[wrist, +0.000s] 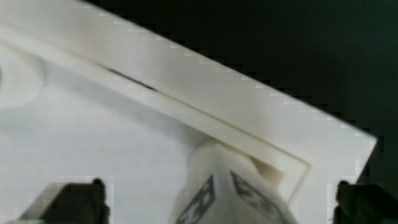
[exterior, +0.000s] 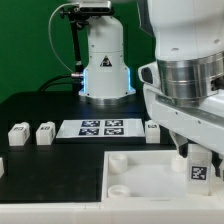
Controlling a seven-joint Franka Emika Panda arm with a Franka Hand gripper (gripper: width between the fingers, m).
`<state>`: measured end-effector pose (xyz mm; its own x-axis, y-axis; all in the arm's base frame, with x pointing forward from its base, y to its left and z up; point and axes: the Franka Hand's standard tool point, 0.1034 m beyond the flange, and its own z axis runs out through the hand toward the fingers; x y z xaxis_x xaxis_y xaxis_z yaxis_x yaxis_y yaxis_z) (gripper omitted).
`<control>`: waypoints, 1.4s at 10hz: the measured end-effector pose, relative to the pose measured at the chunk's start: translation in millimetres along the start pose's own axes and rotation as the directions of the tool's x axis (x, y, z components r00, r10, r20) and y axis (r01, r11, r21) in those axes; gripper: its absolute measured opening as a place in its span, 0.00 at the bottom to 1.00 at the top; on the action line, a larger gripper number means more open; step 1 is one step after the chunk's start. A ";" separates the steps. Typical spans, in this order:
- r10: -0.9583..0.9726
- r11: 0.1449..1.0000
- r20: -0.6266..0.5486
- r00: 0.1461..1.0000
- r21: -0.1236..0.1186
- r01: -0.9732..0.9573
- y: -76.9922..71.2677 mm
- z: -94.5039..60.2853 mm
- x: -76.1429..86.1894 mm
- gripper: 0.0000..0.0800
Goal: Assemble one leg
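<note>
A leg point(exterior: 201, 169), a small white block with a black-and-white marker, stands at the corner of the large white tray point(exterior: 140, 185) on the exterior view's right. My gripper point(exterior: 196, 151) hangs right above it. In the wrist view the leg point(wrist: 224, 188) sits midway between my gripper point(wrist: 217, 208) jaws. The dark fingertips point(wrist: 73, 204) stand wide apart, with a gap on each side of the leg, so the gripper is open. The tray's raised rim point(wrist: 214, 110) runs diagonally past the leg. Three more legs point(exterior: 18, 134), point(exterior: 45, 133), point(exterior: 152, 131) lie on the black table.
The marker board point(exterior: 100, 127) lies flat between the loose legs. The arm's white base point(exterior: 105, 65) stands behind it. Another white part point(exterior: 2, 168) shows at the exterior view's left edge.
</note>
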<state>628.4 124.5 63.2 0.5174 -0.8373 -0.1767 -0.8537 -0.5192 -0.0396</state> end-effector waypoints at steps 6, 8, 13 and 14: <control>-0.764 0.644 -0.030 0.644 -0.096 0.759 -1.1 -9.0 6.9 0.81; -0.755 0.655 -0.029 0.655 -0.094 0.750 -0.7 -8.1 7.0 0.80; -0.341 0.939 -0.064 0.938 -0.061 0.338 -1.4 -7.0 5.0 0.36; -0.114 0.993 -0.053 0.992 -0.024 0.113 -5.8 -9.2 7.5 0.36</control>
<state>637.7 119.7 71.2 0.6135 -0.7807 -0.1186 -0.7884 -0.6142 -0.0353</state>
